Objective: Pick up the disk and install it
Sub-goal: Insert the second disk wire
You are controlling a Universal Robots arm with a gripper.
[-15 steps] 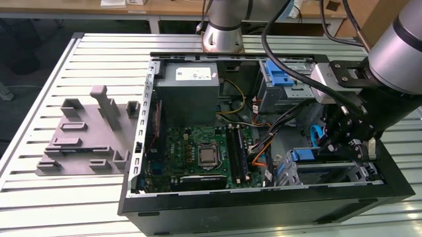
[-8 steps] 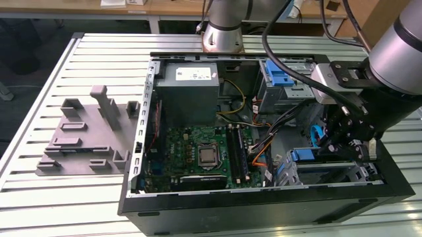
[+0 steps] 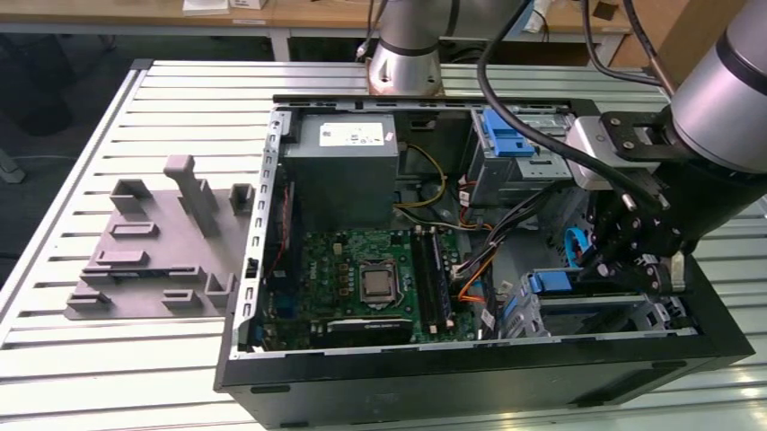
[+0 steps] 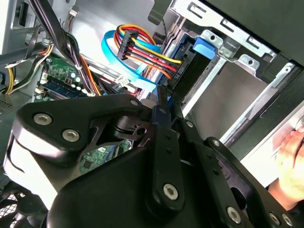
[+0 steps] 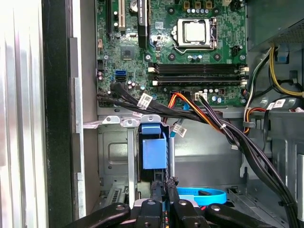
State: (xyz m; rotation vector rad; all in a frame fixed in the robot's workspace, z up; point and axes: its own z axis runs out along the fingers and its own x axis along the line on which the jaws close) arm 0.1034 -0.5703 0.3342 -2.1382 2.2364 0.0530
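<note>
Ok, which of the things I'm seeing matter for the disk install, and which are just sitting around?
For the job: the disk, blue-framed, standing in the drive bay; the robot's hand right at it.

Just there: grey fixture on the table beside the case; power supply; motherboard; a person's hand at the case edge.

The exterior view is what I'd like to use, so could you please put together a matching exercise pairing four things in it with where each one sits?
Things:
1. gripper
2. grey power supply box
3. motherboard
4. grey plastic fixture

Places:
A. on the slatted table, outside the case, toward the exterior view's left
B. inside the case, near its far end, with a white sticker on it
C. flat on the case floor, processor socket at its middle
D. down in the case at the exterior view's right, beside a blue plastic part

Pairs: 1-D, 2-B, 3-C, 4-A
</note>
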